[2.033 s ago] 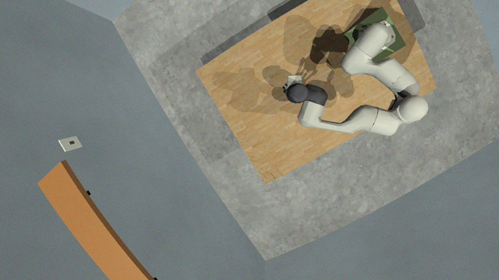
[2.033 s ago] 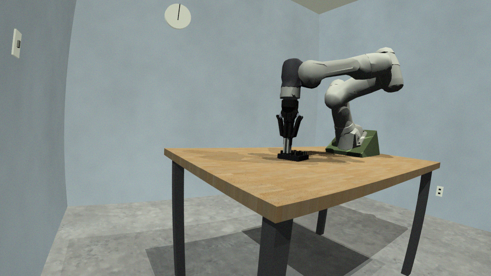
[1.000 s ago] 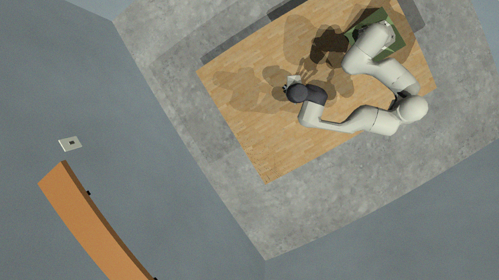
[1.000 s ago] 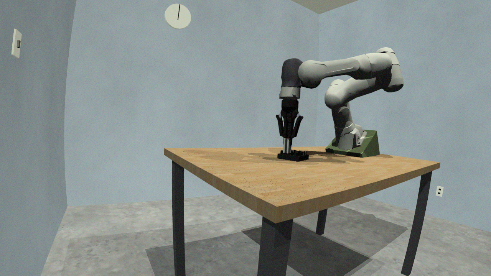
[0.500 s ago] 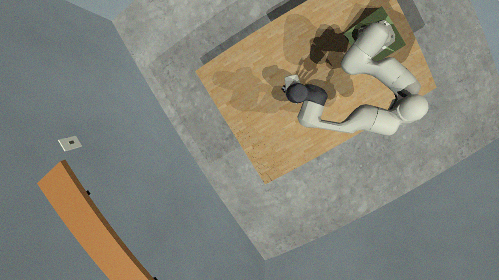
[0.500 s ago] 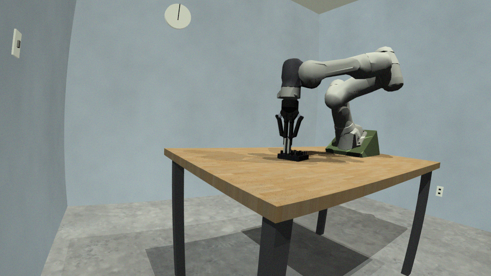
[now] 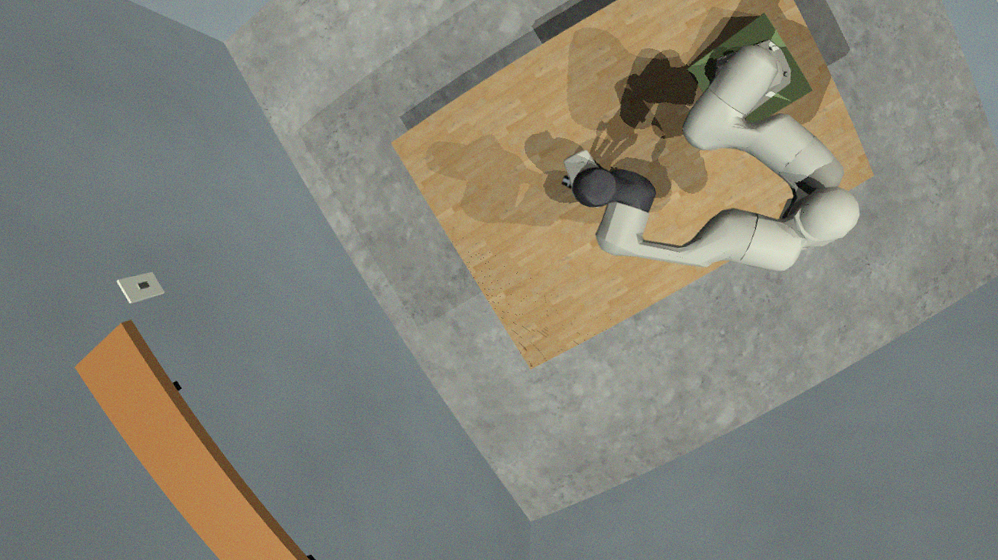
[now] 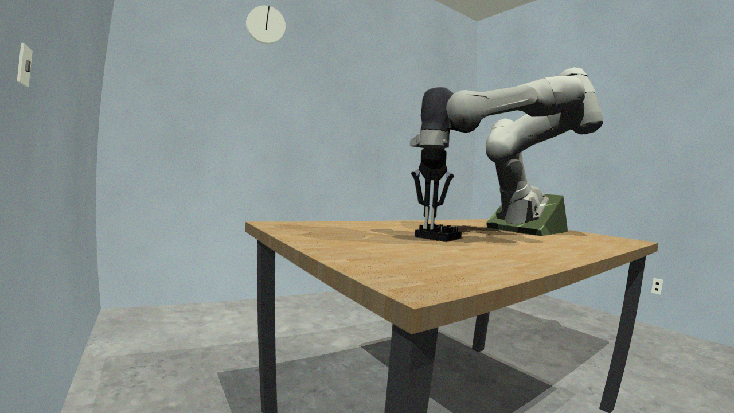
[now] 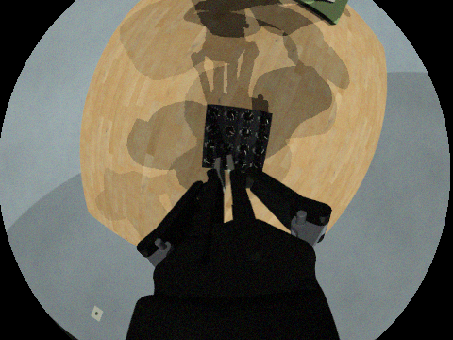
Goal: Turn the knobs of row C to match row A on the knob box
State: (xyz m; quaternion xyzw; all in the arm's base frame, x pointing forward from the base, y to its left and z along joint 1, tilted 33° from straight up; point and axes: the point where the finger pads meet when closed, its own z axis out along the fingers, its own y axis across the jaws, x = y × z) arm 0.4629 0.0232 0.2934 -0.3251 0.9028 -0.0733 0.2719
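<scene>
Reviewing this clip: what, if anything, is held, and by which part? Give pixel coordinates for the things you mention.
Cannot be told: the fingers (image 8: 432,218) reach the knob box (image 8: 430,236) (image 9: 236,140), hiding any gripped knob.

Black square knob box, four rows of four round knobs with pale marks, on a pale wooden tabletop (image 9: 113,123): one (image 9: 237,141). My black two-finger gripper (image 9: 226,163), grey-tipped: one, fingers close together, tips over the box's near edge. Green block, corner only: one (image 9: 330,10), at the top of view.
</scene>
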